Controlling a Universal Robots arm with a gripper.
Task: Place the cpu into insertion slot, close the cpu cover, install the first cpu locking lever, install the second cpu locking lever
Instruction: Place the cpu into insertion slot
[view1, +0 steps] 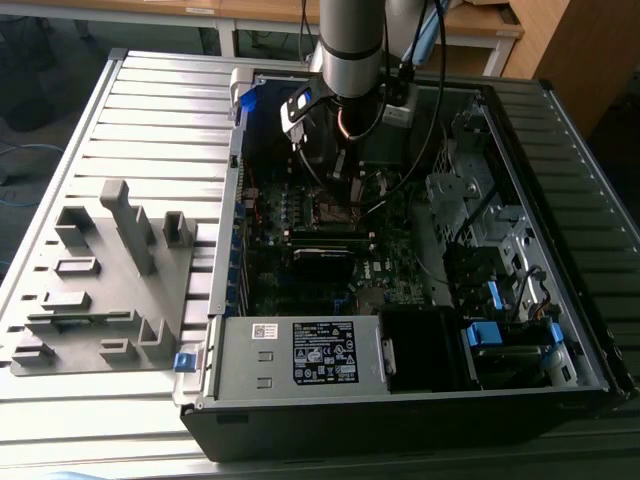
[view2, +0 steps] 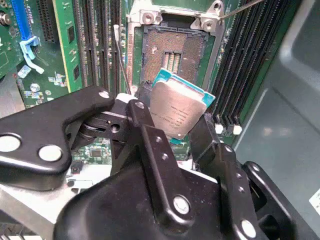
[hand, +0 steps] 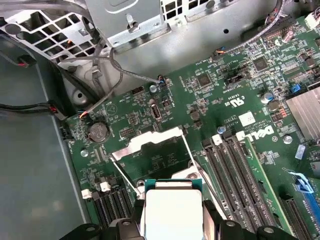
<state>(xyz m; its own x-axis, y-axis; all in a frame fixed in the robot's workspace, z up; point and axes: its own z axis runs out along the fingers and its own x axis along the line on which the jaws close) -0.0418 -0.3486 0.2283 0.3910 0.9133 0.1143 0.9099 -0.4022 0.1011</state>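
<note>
While the black two-fingered gripper (view2: 175, 127) hangs inside the open black computer case (view1: 400, 420), it is clenched on the cpu (view2: 177, 107), a small flat square chip with a grey-silver metal top and a teal edge. In the second wrist view the chip sits tilted and turned cornerwise between the fingers (view2: 147, 130). It is just above and a little short of the insertion slot (view2: 172, 52), a dark square socket with a silvery rim set in the green circuit board (hand: 240, 90). The socket's field of contacts lies bare.

From where I stand, doing this step well seems to mean squaring the chip's edges to the socket, levelling it, and lowering it straight down with no sideways slide, since those contacts look easy to bend. A thin wire lever (view2: 123, 60) stands beside the socket and should be kept free of the fingers.

I take the silver metal frame (hand: 150, 141) in the first wrist view for the cpu cover, raised, but I cannot be sure. The chip covers part of the socket's near edge. The chip's underside and corner marks are hidden. In the exterior view the socket is small and dark below the gripper, so the gap cannot be judged.
</note>
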